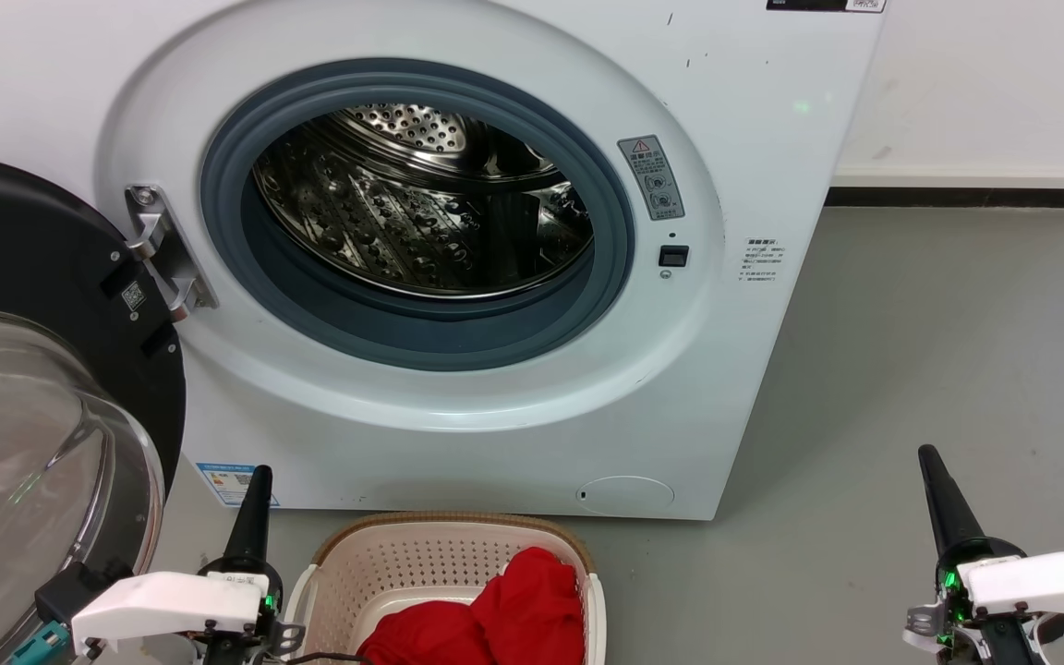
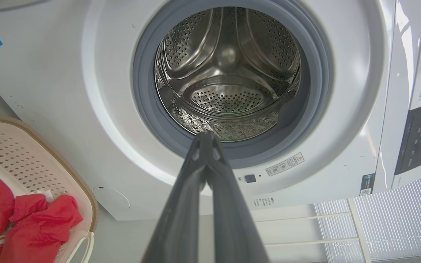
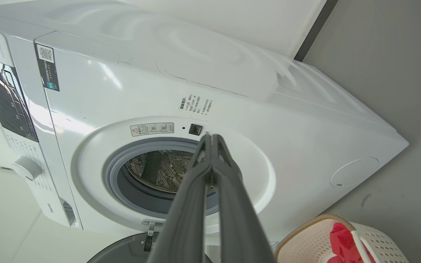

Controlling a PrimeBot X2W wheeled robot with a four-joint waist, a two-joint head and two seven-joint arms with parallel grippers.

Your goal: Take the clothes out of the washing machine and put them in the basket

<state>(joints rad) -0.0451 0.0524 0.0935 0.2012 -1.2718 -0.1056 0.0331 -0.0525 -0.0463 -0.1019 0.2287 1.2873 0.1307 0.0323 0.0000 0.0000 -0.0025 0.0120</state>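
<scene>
L end effector (image 2: 206,138) & R end effector (image 3: 212,138) sit low at the front, each w/ fingers pressed together tip to tip. Btwn them the basket (image 1: 447,520) stands on the floor just in front of the washing machine (image 1: 754,139), red clothes (image 1: 504,614) heaped inside it. Behind, door (image 1: 42,434) hangs open at left, steel drum (image 1: 421,212) visible thru the porthole.

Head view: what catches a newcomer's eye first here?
The washing machine stands in the middle, its door swung open to the left and its steel drum empty. Below it, bright red clothes lie heaped in the cream basket at the bottom edge. The left hand and right hand sit shut and empty at the lower corners.
</scene>
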